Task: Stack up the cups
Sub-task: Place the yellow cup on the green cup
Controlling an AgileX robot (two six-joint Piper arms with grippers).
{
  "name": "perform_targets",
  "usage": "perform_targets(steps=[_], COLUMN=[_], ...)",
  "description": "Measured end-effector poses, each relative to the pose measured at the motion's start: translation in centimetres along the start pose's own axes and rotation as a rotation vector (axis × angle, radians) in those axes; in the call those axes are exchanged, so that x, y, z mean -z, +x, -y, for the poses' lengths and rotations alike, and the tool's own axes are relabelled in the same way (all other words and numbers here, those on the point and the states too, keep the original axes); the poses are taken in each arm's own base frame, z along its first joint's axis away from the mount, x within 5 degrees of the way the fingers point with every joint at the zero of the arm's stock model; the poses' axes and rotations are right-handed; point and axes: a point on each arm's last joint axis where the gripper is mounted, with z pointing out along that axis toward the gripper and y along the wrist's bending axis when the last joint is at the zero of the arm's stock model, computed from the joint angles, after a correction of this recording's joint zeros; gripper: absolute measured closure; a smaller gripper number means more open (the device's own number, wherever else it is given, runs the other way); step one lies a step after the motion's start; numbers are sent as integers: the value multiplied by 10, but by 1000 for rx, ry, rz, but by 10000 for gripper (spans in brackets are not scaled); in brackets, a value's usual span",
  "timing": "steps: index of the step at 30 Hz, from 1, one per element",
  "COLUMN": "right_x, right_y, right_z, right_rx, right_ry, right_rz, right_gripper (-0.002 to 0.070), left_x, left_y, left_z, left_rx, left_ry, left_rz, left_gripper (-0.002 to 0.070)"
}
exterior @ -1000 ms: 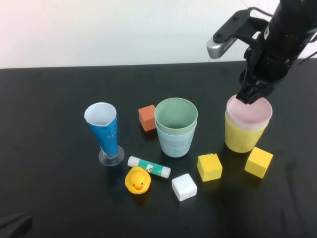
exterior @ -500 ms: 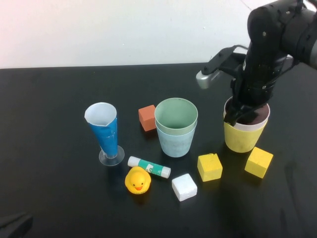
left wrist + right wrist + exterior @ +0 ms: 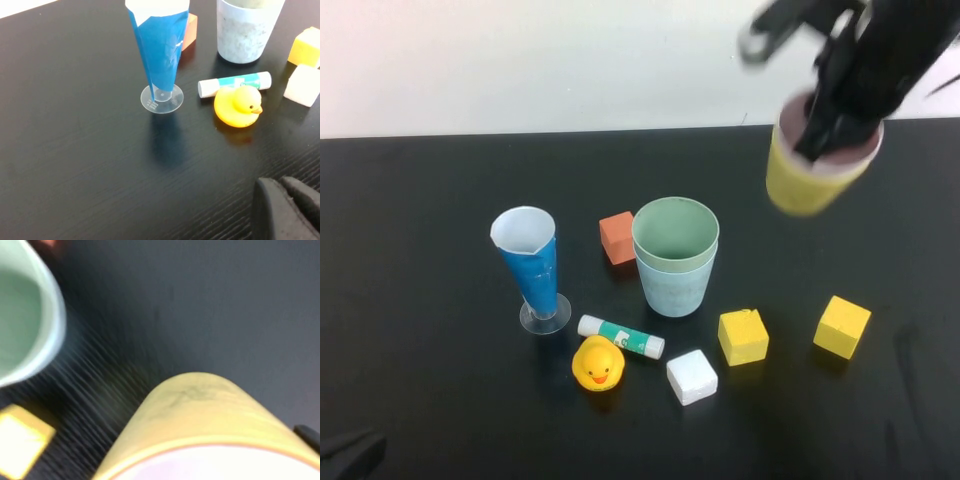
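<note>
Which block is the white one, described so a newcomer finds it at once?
Start at the green cup nested in the light blue cup at the middle of the black table. Come toward the robot's side to the row of small things: the white block lies between the rubber duck and a yellow block. It is the only white cube; the others are yellow or orange-red.

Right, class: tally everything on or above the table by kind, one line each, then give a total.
Tumblers: 4 (green in blue; pink in yellow, lifted by the right gripper)
Cone glass: 1
Blocks: 4
Duck: 1
Glue stick: 1
Total: 11
</note>
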Motion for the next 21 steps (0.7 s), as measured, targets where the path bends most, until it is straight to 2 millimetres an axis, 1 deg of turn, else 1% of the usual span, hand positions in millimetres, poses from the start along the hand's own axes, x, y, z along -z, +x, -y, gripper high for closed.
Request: perform_targets(steps=[2,4,6,8,11,15,19,21], right_x=[25,42,48,46,35,8,-20,-28], right_y=[-3,-8,-14,-19,-27,-34,-37,-38], right_z=[-4,-10,-18,-29,-41,-52,-56,-56], right_rx=[23,52,85,122,169,201,205,203], right_ry=[-26,-79,-147,-196,-237,-280,-308,-316], right_rz=[81,160,218,242,236,193,144,129], right_gripper=[587,587,587,587,587,587,582,554], left_x=[0,0,0,0,0,0,0,0], left_y=[0,0,0,0,0,0,0,0], left_z=[0,0,0,-1,-2,-2,-3,-3], left_rx=[0,0,-2,-11,-27,-35,-37,-37], left_ry=[0,0,0,-7,-20,-26,-28,-28], left_rz=[0,0,0,1,2,3,3,3], left_gripper=[674,674,674,674,674,674,674,674])
